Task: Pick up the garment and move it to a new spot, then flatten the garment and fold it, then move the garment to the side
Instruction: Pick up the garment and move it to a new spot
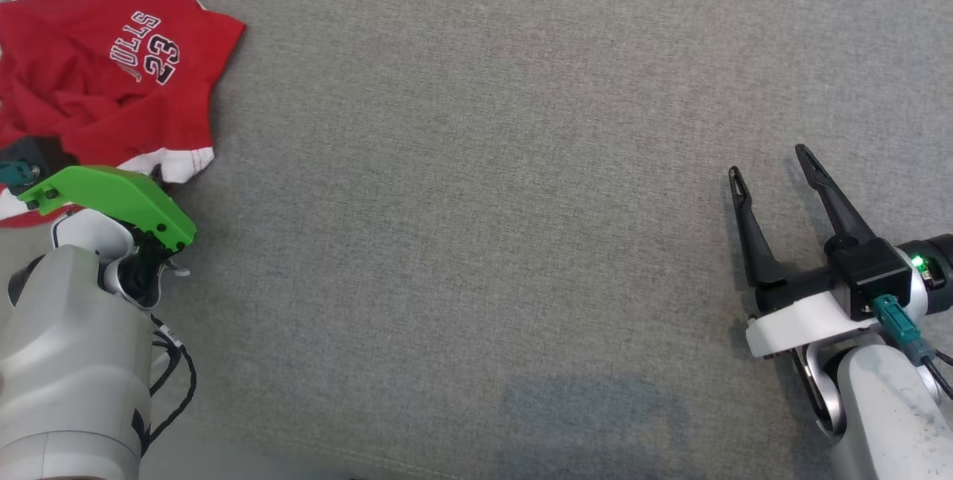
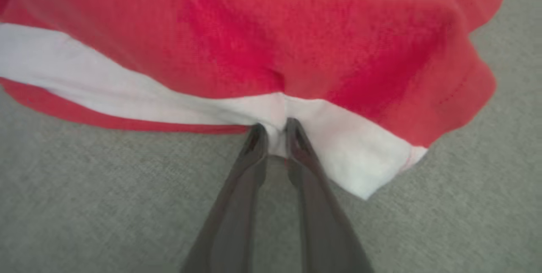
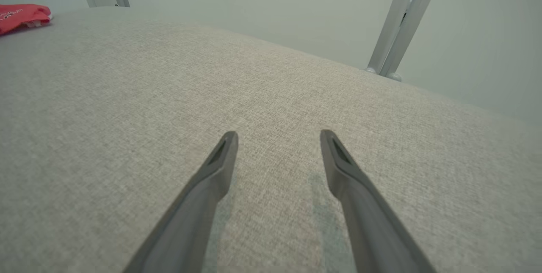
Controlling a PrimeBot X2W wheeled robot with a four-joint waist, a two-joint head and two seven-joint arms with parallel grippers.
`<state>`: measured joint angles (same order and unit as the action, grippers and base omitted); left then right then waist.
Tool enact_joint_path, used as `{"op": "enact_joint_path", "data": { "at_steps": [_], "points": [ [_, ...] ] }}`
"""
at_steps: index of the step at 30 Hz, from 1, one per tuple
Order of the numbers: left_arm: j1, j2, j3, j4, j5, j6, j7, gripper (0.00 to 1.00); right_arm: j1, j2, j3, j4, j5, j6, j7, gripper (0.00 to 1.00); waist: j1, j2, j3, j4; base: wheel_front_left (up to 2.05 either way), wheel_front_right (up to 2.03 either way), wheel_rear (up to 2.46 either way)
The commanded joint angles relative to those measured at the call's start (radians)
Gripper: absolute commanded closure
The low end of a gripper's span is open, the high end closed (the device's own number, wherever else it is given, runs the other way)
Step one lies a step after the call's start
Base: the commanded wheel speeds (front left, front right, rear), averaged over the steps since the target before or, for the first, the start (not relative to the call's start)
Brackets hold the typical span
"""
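Crumpled red garment with a white hem band and dark "BULLS 23" print, bunched at the far left of the grey fabric-covered table, left hand pinching the white band, right hand spread wide, well apart at the near right.

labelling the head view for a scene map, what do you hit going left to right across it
red garment → bare grey fabric surface → right gripper, fingers spread. The left arm's green cover overlaps the garment's span, so it is left out.
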<state>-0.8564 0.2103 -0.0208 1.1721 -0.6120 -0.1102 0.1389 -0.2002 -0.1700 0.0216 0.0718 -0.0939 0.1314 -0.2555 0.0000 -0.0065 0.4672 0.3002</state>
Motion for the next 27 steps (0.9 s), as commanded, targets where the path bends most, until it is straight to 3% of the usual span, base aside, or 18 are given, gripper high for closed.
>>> {"op": "enact_joint_path", "data": {
  "at_steps": [1,5,10,12,19,22,27],
  "points": [
    [0.025,-0.034,-0.018,0.031,0.002,-0.014,0.006,1.00,-0.013,0.008,0.000,0.004,0.003,-0.001,-0.001,0.00,0.0000,0.0065,0.001,-0.019,0.00,0.00,0.00],
    [0.028,-0.038,-0.048,-0.022,-0.010,-0.025,-0.042,1.00,-0.019,0.030,-0.002,0.022,0.013,-0.001,-0.005,0.00,0.0000,0.0065,-0.032,-0.024,0.00,0.00,0.00],
    [0.062,-0.056,-0.146,-0.227,-0.094,-0.023,-0.011,1.00,-0.008,0.058,0.003,0.058,0.027,-0.001,-0.009,0.00,0.0000,0.0065,-0.083,-0.034,0.00,0.00,0.00],
    [0.096,-0.009,-0.214,-0.349,-0.126,-0.019,0.022,1.00,-0.005,0.072,0.013,0.080,0.036,-0.001,-0.009,0.00,0.0000,0.0065,-0.108,-0.046,0.00,0.00,0.00],
    [0.216,0.048,-0.374,-0.740,-0.208,-0.020,0.138,1.00,-0.016,0.107,0.027,0.091,0.075,-0.001,-0.010,0.00,0.0000,0.0065,-0.176,-0.124,0.00,0.00,0.00],
    [0.262,0.028,-0.428,-0.875,-0.200,-0.007,0.190,1.00,-0.009,0.114,0.024,0.086,0.090,-0.001,-0.010,0.00,0.0000,0.0065,-0.194,-0.173,0.00,0.00,0.00],
    [0.312,-0.037,-0.526,-1.031,-0.162,0.055,0.258,1.00,0.000,0.118,0.016,0.069,0.105,-0.001,-0.010,0.00,0.0000,0.0065,-0.202,-0.270,0.00,0.00,0.00]
  ]
}}
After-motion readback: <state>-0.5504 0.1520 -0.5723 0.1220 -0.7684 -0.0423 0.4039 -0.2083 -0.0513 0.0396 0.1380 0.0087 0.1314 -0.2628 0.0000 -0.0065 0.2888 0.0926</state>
